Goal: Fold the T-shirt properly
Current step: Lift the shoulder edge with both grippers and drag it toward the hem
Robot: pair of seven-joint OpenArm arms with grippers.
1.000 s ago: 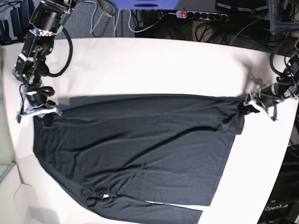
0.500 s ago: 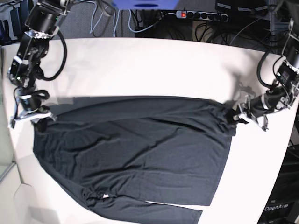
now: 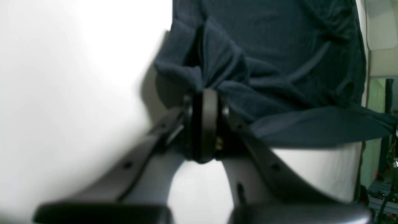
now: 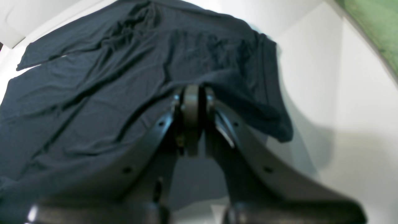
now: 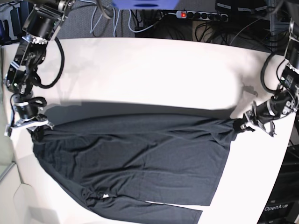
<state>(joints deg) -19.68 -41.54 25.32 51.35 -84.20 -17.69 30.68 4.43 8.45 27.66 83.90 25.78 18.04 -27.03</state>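
Base view: black long-sleeved T-shirt (image 5: pixel 135 163) lies spread across the lower half of the white table (image 5: pixel 154 70), its upper edge lifted and stretched taut between both arms. Right gripper (image 5: pixel 33 127) sits at 9 o'clock of the garment, jaws closed on the corner of the cloth; left gripper (image 5: pixel 240 125) sits at 3 o'clock, jaws likewise pinched onto the opposite corner. Small white tag (image 5: pixel 105 196) shows near 7 o'clock of the shirt, at the neck. One sleeve runs along the bottom edge of the frame toward 5 o'clock. Left wrist view: left gripper (image 3: pixel 205 96) clamped tight, fabric bunched into folds right at the fingertips. Right wrist view: right gripper (image 4: pixel 191 93) clamped on a fold, T-shirt (image 4: pixel 93 93) draping away wrinkled. Power strip (image 5: pixel 201 15) lies beyond the table at 12 o'clock.
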